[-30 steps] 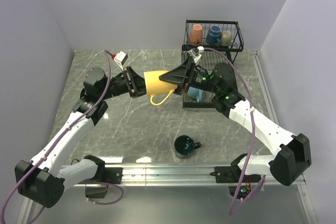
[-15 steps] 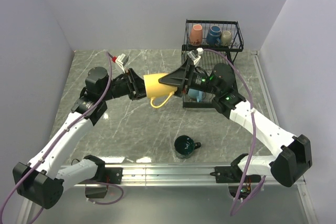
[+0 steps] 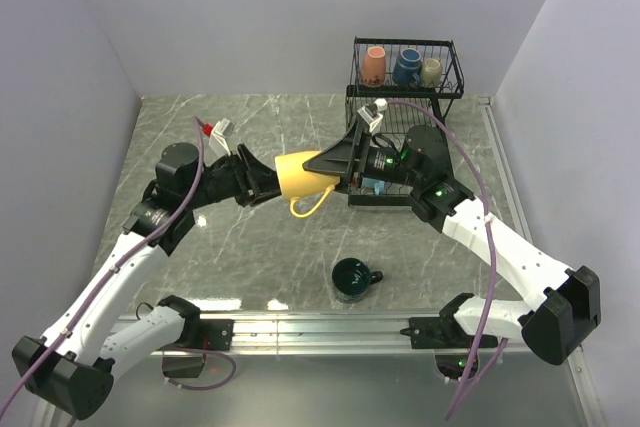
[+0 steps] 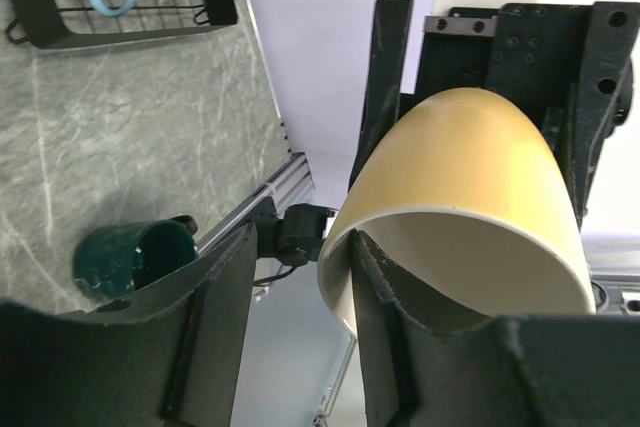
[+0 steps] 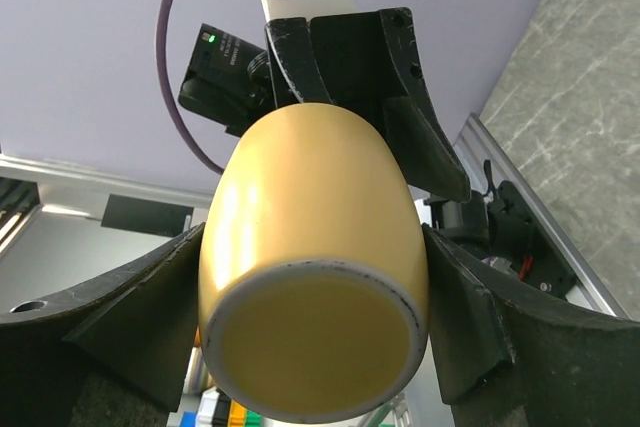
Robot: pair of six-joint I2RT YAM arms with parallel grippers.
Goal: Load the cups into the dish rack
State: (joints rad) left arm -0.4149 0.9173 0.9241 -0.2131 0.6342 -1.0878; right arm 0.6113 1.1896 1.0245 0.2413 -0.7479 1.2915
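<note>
the yellow cup (image 3: 292, 173) hangs on its side in the air above the bench (image 3: 250, 247), just left of the dish rack (image 3: 442, 93). its mouth faces the left arm and its handle droops downward. the right claw (image 3: 312, 167) is clamped across the cup's body near the base, with a finger (image 5: 130, 327) on each flank. the left claw (image 3: 262, 180) has its jaws apart astride the rim: one finger (image 4: 385, 332) sits inside the mouth, and the other stands clear of the outer wall with a gap showing.

the dark teal cup (image 3: 352, 278) sits upright on the bench near the arm bases. the light blue cup (image 3: 372, 184) lies in the rack's lower tray, partly hidden by the right arm. the orange-pink cup (image 3: 374, 65), the navy cup (image 3: 407, 67) and the olive-grey cup (image 3: 431, 71) stand side by side in the upper basket.
</note>
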